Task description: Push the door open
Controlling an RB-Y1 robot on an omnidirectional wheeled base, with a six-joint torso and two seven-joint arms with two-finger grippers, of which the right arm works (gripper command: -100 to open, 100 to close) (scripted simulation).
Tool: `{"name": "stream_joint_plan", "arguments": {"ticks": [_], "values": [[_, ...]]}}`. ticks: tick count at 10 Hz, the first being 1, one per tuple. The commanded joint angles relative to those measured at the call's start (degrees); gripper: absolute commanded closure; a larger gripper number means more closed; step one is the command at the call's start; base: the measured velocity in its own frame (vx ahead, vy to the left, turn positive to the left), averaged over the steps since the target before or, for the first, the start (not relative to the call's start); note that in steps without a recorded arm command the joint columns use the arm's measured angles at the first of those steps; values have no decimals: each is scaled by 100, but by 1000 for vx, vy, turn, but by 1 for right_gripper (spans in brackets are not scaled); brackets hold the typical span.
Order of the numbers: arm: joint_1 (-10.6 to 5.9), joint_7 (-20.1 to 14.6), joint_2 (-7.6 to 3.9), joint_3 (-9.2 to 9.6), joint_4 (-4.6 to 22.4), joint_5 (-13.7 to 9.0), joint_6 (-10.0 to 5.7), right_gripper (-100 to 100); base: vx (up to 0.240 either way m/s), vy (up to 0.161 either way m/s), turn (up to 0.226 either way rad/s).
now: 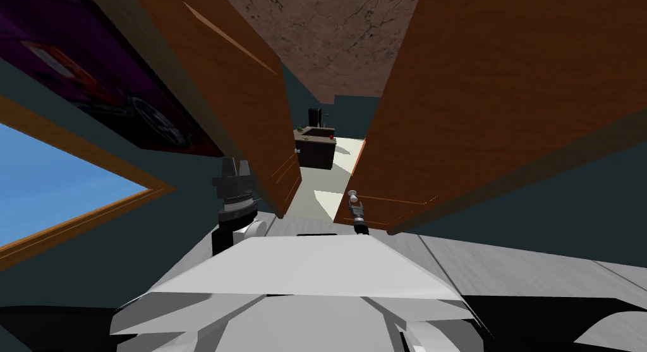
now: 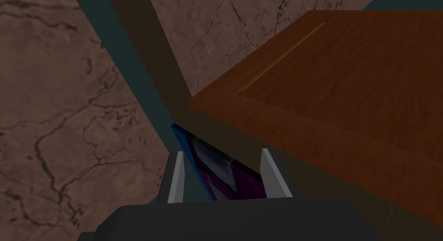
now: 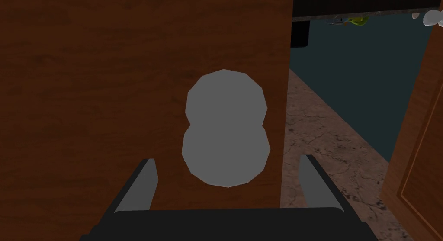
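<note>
The brown door (image 1: 505, 102) stands ajar just ahead on my right, its grey knob (image 3: 225, 128) near the free edge. It looks like a rigid, heavy slab, so I'd push beside the knob, far from the hinges. My right gripper (image 3: 228, 159) faces the knob with its fingers spread, pinching nothing. My left gripper (image 2: 221, 152) is raised by the other door leaf (image 1: 240, 102), its fingers also spread.

No text, label, brand, number or sign can be read anywhere. The purple picture (image 1: 107, 76), at ten o'clock in the head view, bears no legible lettering, nor does the brown door (image 1: 505, 102) at two o'clock.
</note>
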Motion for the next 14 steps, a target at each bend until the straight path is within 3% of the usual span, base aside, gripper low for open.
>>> {"name": "stream_joint_plan", "arguments": {"ticks": [1, 3, 4, 9, 14], "values": [[-12, 14, 13, -16, 29, -8, -13, -100, 196, -42, 22], [-15, 15, 15, -19, 35, -10, -14, -100, 138, -37, 12], [-15, 15, 15, -19, 35, -10, -14, 100, -11, 6, 8], [-15, 15, 15, -19, 35, -10, -14, 100, -8, 3, 2], [-95, -668, 20, -49, 85, -132, -31, 100, 28, -1, -1]]}}
